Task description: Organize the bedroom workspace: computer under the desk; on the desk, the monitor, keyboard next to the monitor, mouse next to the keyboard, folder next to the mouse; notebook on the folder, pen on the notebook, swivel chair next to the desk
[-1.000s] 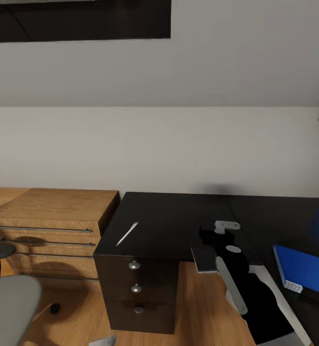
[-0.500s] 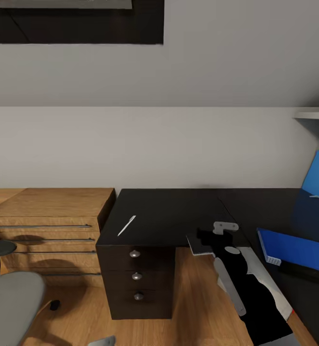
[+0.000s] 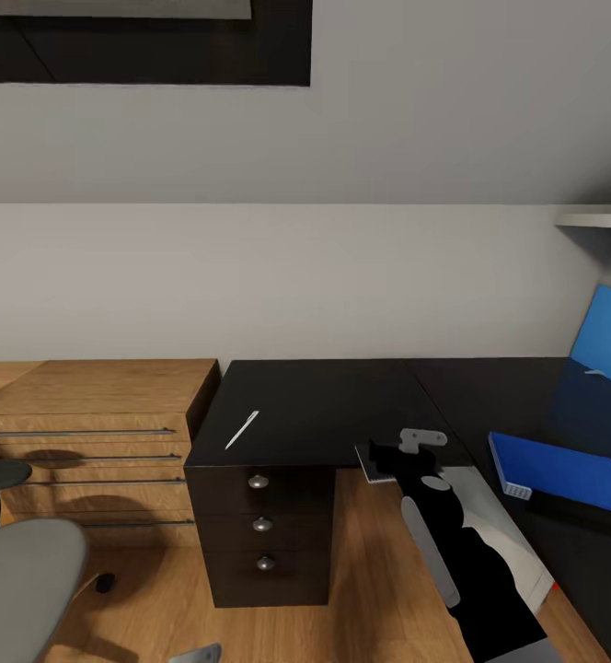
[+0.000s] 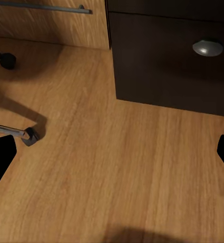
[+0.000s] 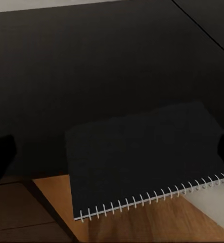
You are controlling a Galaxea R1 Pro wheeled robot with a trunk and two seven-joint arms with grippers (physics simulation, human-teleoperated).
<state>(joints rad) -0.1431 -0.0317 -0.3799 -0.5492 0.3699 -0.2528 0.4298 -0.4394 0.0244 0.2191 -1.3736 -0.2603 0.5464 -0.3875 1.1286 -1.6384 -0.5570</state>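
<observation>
Your right gripper [image 3: 407,453] is open at the notebook [image 5: 142,159], which lies on the bench [image 3: 324,405] and juts over its edge. The folder [image 3: 563,471] lies on the bench, near its right side. Next, likely grip, swing right and set the notebook onto it.

The right arm [image 3: 471,552] has a glossy black shell with smooth, rounded shapes. A long pale grey strip runs along its side, and a wider white-grey panel covers the other side. On top of the black shell sits a small grey oval cap. Near the wrist there is a light grey metal bracket [image 3: 420,438] with small holes in it. In both wrist views, the fingertips [image 4: 0,159] are plain flat black shapes without markings.
</observation>
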